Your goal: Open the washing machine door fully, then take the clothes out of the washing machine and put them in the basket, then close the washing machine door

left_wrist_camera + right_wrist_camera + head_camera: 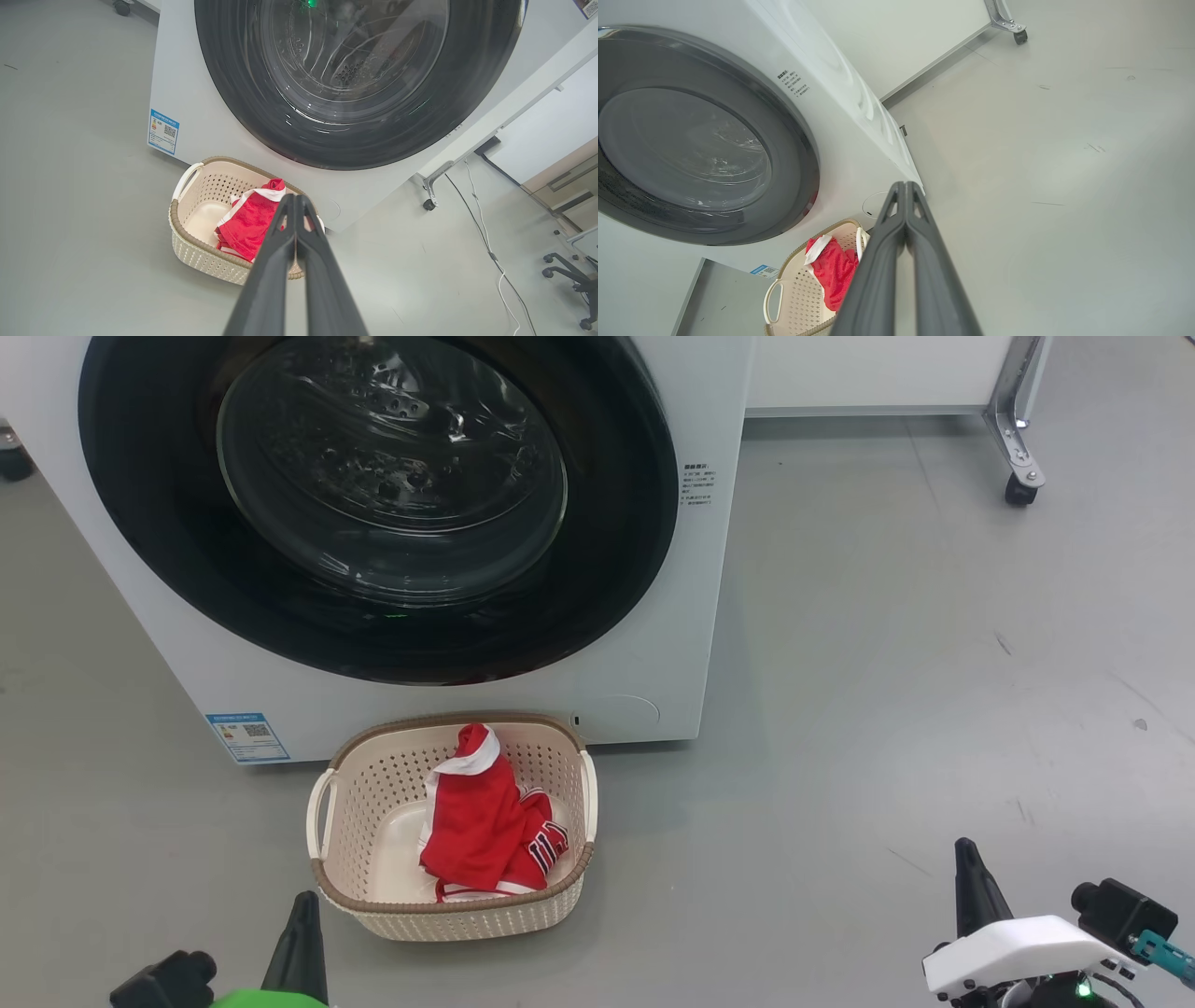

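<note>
So, step: I judge only confirming the door is shut remains.
Door: large round black-rimmed glass washing machine door [378, 495], flush on the big white washing machine [686, 644], upper left.
Clothes: bright red jersey clothes [481, 821] inside the small cream perforated basket [467, 919], lower centre.
Tools: left tool [295, 200] and right tool [904, 186] clenched, empty.
Advice: I'd press the rim only if it gapes.

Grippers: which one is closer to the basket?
The left gripper, beside the basket at its front corner; the right gripper stands far off over the floor.
</note>
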You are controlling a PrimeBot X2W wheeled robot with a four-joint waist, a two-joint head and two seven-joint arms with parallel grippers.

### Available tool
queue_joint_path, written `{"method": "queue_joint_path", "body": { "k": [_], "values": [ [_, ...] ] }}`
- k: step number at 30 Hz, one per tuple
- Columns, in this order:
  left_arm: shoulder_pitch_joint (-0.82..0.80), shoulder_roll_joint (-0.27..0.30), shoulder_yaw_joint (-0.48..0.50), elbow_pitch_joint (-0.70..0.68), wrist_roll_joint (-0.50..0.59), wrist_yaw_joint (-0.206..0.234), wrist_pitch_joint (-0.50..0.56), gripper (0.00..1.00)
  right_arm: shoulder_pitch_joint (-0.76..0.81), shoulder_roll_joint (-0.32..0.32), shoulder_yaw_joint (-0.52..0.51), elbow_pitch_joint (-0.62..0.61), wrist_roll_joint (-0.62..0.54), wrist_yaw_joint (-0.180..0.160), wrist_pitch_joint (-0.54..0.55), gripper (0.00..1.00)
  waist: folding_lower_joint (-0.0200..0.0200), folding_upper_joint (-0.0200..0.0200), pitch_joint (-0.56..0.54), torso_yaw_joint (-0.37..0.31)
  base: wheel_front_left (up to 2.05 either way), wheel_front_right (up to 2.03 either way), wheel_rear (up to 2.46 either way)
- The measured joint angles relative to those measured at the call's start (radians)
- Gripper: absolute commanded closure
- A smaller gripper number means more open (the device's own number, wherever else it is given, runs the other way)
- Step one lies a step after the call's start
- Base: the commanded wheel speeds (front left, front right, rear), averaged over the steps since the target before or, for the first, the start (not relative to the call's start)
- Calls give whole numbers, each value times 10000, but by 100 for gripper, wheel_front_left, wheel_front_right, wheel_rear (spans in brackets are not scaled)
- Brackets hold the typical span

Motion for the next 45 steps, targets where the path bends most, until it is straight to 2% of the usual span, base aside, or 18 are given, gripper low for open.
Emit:
{"method": "queue_joint_path", "body": {
  "k": [45],
  "values": [
    [-1087,109,1277,775,-6103,-1074,1172,100,-823,-128,-1325,69,6067,441,1492,100,0,0,26,64,0,0,0]
  ]
}}
